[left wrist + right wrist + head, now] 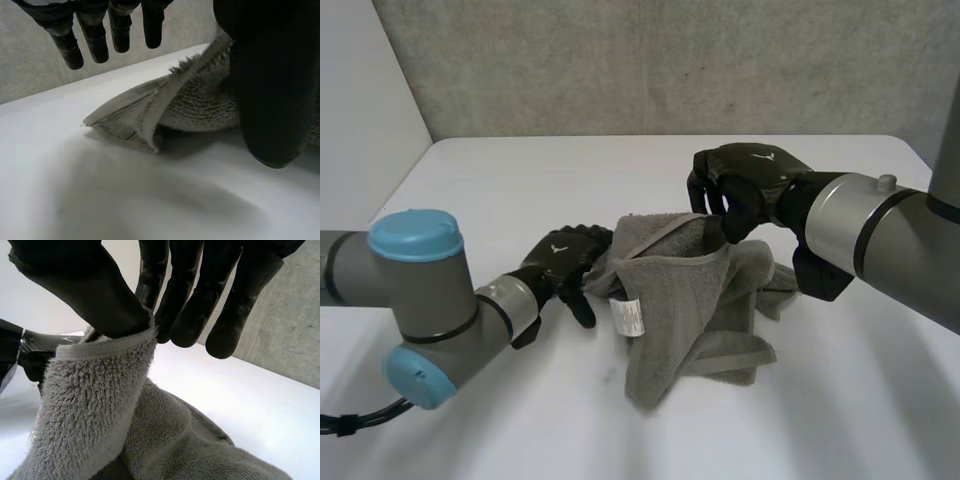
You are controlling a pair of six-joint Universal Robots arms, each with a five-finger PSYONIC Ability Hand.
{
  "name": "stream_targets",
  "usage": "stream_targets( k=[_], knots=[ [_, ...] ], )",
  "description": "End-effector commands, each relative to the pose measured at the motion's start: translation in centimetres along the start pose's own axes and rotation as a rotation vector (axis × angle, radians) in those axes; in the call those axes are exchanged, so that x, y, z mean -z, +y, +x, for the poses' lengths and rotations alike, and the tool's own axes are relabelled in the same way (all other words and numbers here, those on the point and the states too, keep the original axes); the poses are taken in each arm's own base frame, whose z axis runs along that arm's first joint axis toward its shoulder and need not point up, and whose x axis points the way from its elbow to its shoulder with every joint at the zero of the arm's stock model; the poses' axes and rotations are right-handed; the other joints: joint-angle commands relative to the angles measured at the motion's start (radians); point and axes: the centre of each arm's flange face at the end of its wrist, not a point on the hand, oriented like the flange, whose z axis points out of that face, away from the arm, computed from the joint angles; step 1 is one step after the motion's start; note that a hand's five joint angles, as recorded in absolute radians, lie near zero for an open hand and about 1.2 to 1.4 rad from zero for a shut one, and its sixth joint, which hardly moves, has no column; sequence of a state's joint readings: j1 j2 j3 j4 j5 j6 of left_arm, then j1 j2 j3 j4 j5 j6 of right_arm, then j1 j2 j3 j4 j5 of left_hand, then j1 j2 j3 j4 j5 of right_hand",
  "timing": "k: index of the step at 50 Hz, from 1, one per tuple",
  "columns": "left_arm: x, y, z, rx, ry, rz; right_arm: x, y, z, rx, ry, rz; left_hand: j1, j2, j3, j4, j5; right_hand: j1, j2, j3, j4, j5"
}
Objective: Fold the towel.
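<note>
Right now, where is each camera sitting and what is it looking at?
Head view: between and behind the arms, looking down at the table and towel; both arms, left hand, right hand show.
Left wrist view: on the left wrist, looking along its open hand at the towel's edge.
Right wrist view: on the right wrist, looking along its hand pinching the towel.
All three share the towel.

Crumpled grey terry towel (pixel 690 300) lies mid white table (pixel 500 170), small white sewn-in label (pixel 628 318) on its left-front fold. Black left hand (pixel 565 258) just beside towel's left edge, low over table; contact unclear, prob. touching. Black right hand (pixel 745 185) over towel's rear edge, that edge held up betw. thumb & fingers (pixel 185 315). Grey wall (pixel 620 60) behind table.
</note>
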State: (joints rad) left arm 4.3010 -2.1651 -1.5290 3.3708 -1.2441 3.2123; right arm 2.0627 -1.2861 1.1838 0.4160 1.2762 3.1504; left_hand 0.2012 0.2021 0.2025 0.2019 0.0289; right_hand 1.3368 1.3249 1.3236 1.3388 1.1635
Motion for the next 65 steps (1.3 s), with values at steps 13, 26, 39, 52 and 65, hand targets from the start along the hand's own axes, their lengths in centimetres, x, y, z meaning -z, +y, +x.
stream_targets(
  k=[13, 26, 39, 52, 65],
  knots=[
    [-1.6, -3.1, -0.7, 0.039, -0.145, 0.104, 1.3, -2.3, 1.3, 0.02, 0.056, 0.106, 1.195, 1.194, 1.194, 1.194, 1.193, 0.059, 0.071, 0.073, 0.057, 0.058],
    [7.8, -20.7, -1.0, -0.04, -0.281, 0.558, 4.9, -8.6, 1.4, 0.182, 0.119, 0.359, 1.195, 1.194, 1.194, 1.194, 1.193, 0.059, 0.071, 0.073, 0.057, 0.058],
    [11.5, -23.4, 1.0, -0.074, -0.186, 0.489, 5.5, -10.0, 1.7, 0.331, 0.203, 0.339, 1.195, 1.194, 1.194, 1.194, 1.193, 0.059, 0.071, 0.073, 0.057, 0.058],
    [3.9, -14.0, -4.0, -0.18, -0.261, 0.053, -2.6, -4.3, 4.6, 0.393, 0.234, 0.089, 1.195, 1.194, 1.194, 1.194, 1.193, 0.059, 0.071, 0.073, 0.057, 0.058],
    [2.2, -27.5, -6.3, -0.168, -0.349, 0.695, -7.6, -14.5, 6.4, 0.504, 0.397, 0.711, 1.195, 1.194, 1.194, 1.194, 1.193, 0.059, 0.071, 0.073, 0.057, 0.058]
  ],
)
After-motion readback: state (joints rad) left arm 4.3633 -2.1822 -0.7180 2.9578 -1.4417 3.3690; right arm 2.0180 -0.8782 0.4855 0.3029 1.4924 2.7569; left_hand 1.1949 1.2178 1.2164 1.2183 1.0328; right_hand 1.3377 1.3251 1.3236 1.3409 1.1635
